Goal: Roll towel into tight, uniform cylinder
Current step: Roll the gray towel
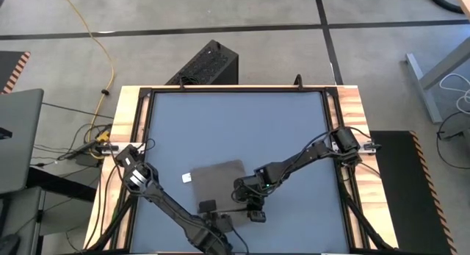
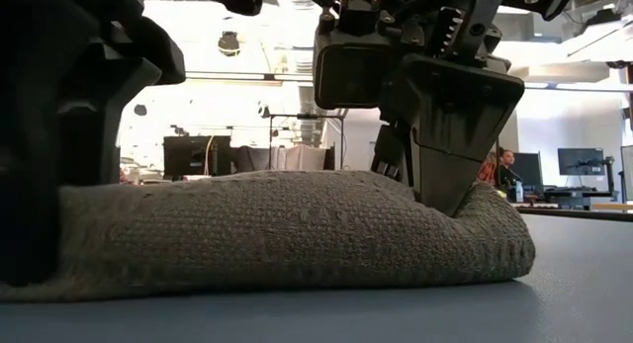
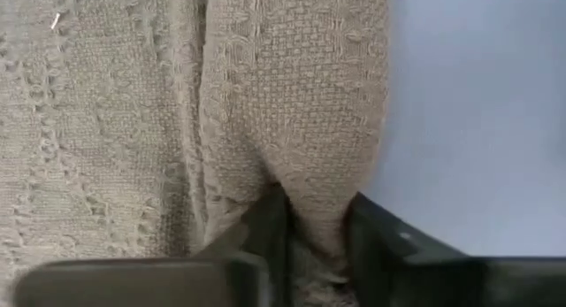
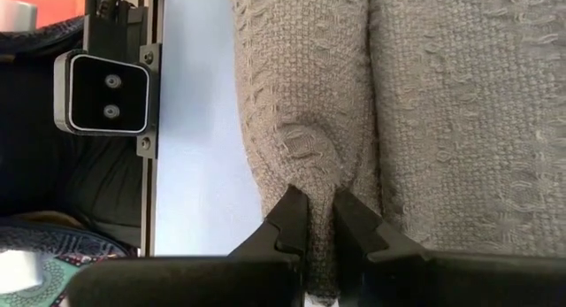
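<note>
Towel (image 1: 219, 180) is lying on the blue-grey table (image 1: 242, 123), toward its near edge and a little left of centre, with its near hem folded over into a first low roll. The left gripper (image 3: 309, 232) is pinching that roll at its left end and the right gripper (image 4: 318, 220) is pinching it at the right end, both clamped on cloth. Judging from this, the roll is only beginning; both arms should be advancing together toward the far side at matching pace, keeping the fold taut and the ends level. The roll's long axis is running left to right, slightly skewed, the white tag (image 1: 186, 177) at the far-left corner.
</note>
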You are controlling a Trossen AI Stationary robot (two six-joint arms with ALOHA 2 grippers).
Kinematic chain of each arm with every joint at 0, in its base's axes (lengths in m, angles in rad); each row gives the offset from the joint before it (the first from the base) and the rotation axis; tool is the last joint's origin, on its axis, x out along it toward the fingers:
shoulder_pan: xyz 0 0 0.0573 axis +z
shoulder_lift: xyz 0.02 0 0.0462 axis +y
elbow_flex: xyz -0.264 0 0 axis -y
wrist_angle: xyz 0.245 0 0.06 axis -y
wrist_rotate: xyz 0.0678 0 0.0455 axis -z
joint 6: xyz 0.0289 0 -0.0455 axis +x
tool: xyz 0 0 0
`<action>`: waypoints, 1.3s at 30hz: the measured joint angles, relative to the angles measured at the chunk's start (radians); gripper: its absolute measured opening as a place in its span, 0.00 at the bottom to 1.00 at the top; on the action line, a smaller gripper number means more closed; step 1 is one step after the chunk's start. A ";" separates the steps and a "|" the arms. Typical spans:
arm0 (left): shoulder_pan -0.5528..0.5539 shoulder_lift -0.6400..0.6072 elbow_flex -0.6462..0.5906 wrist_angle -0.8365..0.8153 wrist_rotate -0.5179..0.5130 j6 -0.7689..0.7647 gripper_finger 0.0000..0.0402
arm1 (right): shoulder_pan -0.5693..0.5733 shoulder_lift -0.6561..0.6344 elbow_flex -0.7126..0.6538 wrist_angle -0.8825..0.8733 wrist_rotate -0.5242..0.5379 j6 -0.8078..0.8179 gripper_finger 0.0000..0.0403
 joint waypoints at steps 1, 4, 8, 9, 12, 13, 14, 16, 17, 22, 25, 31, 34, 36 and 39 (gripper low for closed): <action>0.001 -0.002 0.000 0.010 0.018 0.007 0.15 | 0.000 0.000 0.000 0.000 -0.001 0.005 0.11; 0.003 -0.021 -0.005 0.048 0.052 0.017 0.05 | 0.000 0.000 0.000 -0.009 -0.004 0.010 0.11; 0.006 -0.059 -0.010 0.070 0.087 0.005 0.05 | -0.001 0.000 0.001 -0.030 0.003 0.024 0.11; 0.005 -0.067 -0.012 0.073 0.093 -0.005 0.05 | 0.000 0.000 0.001 -0.031 0.012 0.030 0.11; 0.005 -0.081 -0.013 0.092 0.129 -0.034 0.05 | 0.000 0.000 0.000 -0.023 0.021 0.047 0.11; 0.004 -0.083 -0.013 0.096 0.141 -0.048 0.05 | 0.000 0.000 0.000 -0.013 0.021 0.049 0.11; 0.003 -0.083 -0.013 0.099 0.156 -0.058 0.04 | 0.001 0.000 0.000 -0.002 0.022 0.056 0.11; 0.000 -0.084 -0.013 0.110 0.176 -0.076 0.04 | 0.002 0.001 -0.001 0.013 0.023 0.081 0.11; -0.002 -0.084 -0.013 0.118 0.181 -0.083 0.04 | 0.002 0.002 -0.001 0.018 0.023 0.088 0.11; -0.031 -0.093 -0.012 0.133 0.155 -0.167 0.04 | 0.012 0.005 -0.001 0.055 0.025 0.096 0.11; -0.055 -0.094 -0.012 0.173 0.118 -0.264 0.04 | 0.012 0.005 -0.002 0.099 0.026 0.090 0.12; -0.075 -0.094 -0.012 0.233 0.086 -0.404 0.04 | 0.022 0.006 -0.003 0.132 0.035 0.045 0.18; -0.077 -0.095 -0.012 0.253 0.093 -0.434 0.04 | 0.022 0.006 -0.003 0.130 0.038 0.010 0.24; -0.081 -0.095 -0.012 0.263 0.104 -0.449 0.04 | 0.019 0.003 -0.001 0.125 0.028 -0.035 0.30; -0.087 -0.097 -0.011 0.261 0.137 -0.456 0.04 | 0.010 -0.020 0.013 0.057 -0.003 -0.122 0.40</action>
